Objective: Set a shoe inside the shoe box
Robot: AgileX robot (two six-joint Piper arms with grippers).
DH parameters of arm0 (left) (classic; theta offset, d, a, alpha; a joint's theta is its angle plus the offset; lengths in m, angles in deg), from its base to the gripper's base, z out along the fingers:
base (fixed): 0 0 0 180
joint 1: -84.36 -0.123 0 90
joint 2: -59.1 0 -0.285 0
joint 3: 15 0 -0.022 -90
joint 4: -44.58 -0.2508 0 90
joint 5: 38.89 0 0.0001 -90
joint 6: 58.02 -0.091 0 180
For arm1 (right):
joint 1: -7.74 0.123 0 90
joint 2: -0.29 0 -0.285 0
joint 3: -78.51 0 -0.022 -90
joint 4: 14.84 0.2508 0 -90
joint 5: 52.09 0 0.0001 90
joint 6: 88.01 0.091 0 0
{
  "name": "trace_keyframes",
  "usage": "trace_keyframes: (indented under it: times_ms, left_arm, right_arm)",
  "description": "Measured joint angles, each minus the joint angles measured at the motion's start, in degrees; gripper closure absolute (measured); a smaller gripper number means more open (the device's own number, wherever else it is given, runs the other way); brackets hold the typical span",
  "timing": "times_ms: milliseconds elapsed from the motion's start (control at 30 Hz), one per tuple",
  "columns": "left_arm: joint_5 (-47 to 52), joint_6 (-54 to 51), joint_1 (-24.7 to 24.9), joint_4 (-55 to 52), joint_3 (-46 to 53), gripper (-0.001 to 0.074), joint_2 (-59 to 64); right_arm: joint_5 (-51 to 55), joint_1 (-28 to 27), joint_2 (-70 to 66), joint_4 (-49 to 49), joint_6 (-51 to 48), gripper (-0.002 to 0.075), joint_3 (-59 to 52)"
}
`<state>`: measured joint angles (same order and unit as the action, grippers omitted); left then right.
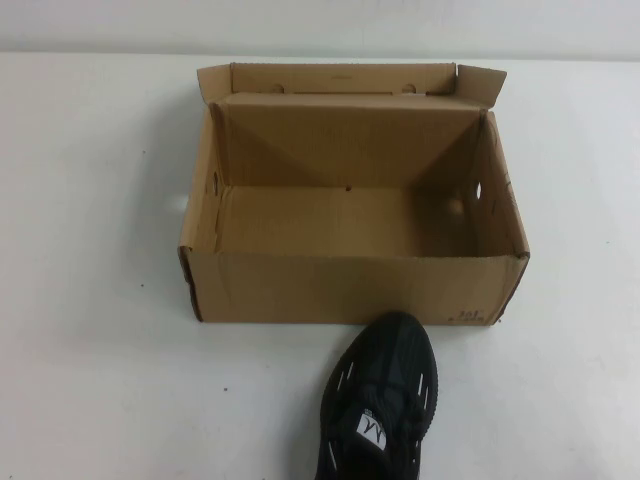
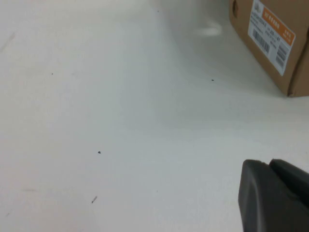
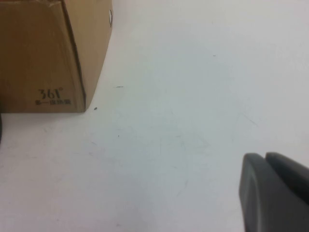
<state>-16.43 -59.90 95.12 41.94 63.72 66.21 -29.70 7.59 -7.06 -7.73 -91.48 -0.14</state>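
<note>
Neither arm reaches into the high view; both sit back on the near side, out over bare table. The left gripper (image 2: 273, 166) shows only in its own wrist camera, low above the white surface on the left of the box, its two dark fingers pressed together with nothing between them. The right gripper (image 3: 273, 162) is likewise low over the table on the right of the box, fingers together and empty.

The shoe box (image 1: 350, 290) stands open in the middle of the table, brown corrugated cardboard, its lid flap folded up against the far side. Its inside is bare cardboard, with small round holes in the side walls. A white and orange label (image 2: 270, 36) is stuck on its left end, and small dark print (image 3: 50, 94) marks the near right corner.

The shoe (image 1: 385, 390) lies outside on the table, just near of the box's near wall and right of centre, toe pointing at the box, its white tongue label facing up.

The table (image 1: 90, 350) is plain white with a few tiny specks; a pale wall runs behind it.
</note>
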Motion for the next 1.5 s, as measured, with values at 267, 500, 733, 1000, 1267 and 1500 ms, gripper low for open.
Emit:
trace_keyframes:
  times_ms: [267, 500, 733, 1000, 1267, 1500]
  left_arm:
    - [0.0, 0.0, 0.0, 0.0, 0.0, 0.0738, 0.0]
    - [0.0, 0.0, 0.0, -0.1, 0.0, 0.0738, 0.0]
    - [0.0, 0.0, 0.0, -0.1, 0.0, 0.0738, 0.0]
    - [0.0, -0.1, 0.0, -0.1, 0.0, 0.0738, 0.0]
    - [-5.8, -0.1, 0.0, -0.1, 0.0, 0.0738, 0.0]
    - [-23.3, -0.1, 0.0, -0.1, 0.0, 0.0738, 0.0]
  right_arm:
    - [0.0, 0.0, 0.0, 0.0, 0.0, 0.0742, 0.0]
    - [0.0, 0.0, 0.0, 0.0, 0.0, 0.0742, 0.0]
    - [-0.1, 0.0, 0.0, 0.0, 0.0, 0.0742, 0.0]
    - [-3.8, 0.0, 0.0, 0.0, 0.0, 0.0742, 0.0]
    - [-11.6, 0.0, 0.0, 0.0, 0.0, 0.0742, 0.0]
    - [-28.9, 0.0, 0.0, 0.0, 0.0, 0.0742, 0.0]
